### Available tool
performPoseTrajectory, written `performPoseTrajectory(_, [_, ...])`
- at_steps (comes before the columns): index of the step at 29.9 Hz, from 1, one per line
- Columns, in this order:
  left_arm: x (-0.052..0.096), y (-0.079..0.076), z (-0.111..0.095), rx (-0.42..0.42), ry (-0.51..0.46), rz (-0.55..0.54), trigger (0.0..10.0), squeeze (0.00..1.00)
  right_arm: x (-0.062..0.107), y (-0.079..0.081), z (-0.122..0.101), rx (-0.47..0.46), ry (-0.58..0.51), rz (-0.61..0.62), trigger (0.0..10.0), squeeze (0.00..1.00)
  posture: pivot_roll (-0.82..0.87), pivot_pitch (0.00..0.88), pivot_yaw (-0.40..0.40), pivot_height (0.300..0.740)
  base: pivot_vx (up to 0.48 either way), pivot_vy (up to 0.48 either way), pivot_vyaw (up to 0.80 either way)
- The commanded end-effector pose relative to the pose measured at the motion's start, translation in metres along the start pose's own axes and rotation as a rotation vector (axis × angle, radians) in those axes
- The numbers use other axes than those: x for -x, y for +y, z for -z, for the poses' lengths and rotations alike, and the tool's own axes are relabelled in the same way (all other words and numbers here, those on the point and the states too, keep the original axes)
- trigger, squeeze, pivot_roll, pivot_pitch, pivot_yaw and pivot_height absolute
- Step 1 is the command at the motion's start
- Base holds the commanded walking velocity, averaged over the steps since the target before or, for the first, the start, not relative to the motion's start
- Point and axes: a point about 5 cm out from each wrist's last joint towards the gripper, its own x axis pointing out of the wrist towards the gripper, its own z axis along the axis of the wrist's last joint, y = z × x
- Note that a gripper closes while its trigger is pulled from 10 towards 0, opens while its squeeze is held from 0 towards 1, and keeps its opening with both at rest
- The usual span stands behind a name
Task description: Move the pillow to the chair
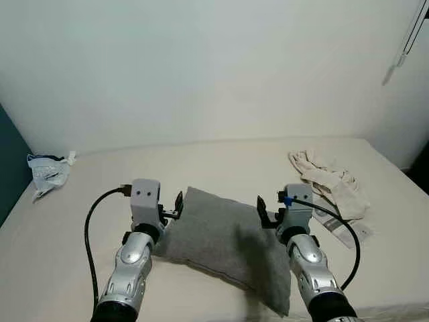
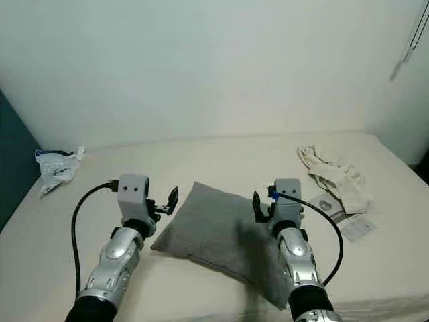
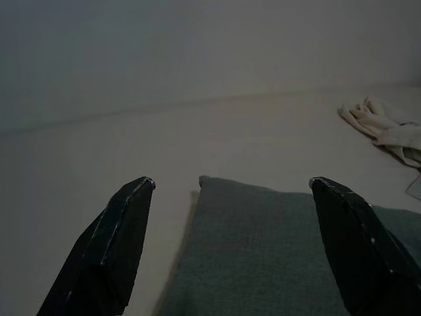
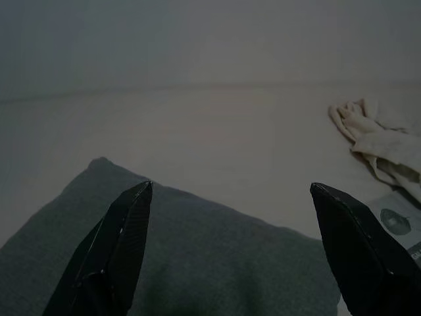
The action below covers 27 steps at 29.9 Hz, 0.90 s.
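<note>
A grey pillow lies flat on the cream bed, one corner pointing away from me. My left gripper hovers at the pillow's left edge near that far corner, its fingers open with nothing between them. My right gripper hangs over the pillow's right side, also open and empty. In the left wrist view the pillow's corner sits between the spread black fingers. Through the right wrist view the pillow lies just below the open fingers.
A crumpled cream garment and a flat printed packet lie on the bed to the right. A white plastic bag sits at the far left. A white wall backs the bed; a dark teal surface borders its left side.
</note>
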Motion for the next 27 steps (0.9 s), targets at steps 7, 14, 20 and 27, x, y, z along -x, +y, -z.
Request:
performPoseTrajectory(7, [-0.0005, 0.0017, 0.0055, -0.029, 0.045, 0.012, 10.0, 0.0, 0.002, 0.0007, 0.0035, -0.025, 0.006, 0.007, 10.0, 0.0, -0.03, 0.021, 0.037, 0.74, 0.0, 0.0, 0.0])
performPoseTrajectory(14, [-0.0011, 0.0074, 0.0121, -0.078, 0.1, -0.043, 10.0, 0.0, 0.0021, -0.0013, 0.0043, -0.038, 0.012, 0.015, 10.0, 0.0, -0.03, 0.022, 0.034, 0.74, 0.0, 0.0, 0.0])
performPoseTrajectory(20, [0.0003, 0.0082, 0.0123, -0.078, 0.098, -0.039, 10.0, 0.0, 0.0027, -0.0022, 0.0024, -0.06, -0.006, 0.022, 10.0, 0.0, -0.02, 0.023, 0.034, 0.72, 0.0, 0.0, 0.0])
performPoseTrajectory(27, [-0.0028, 0.004, 0.0107, -0.098, 0.101, -0.014, 10.0, 0.0, 0.002, -0.0024, 0.0012, -0.056, -0.008, 0.026, 10.0, 0.0, -0.03, 0.03, 0.04, 0.685, 0.0, 0.0, 0.0])
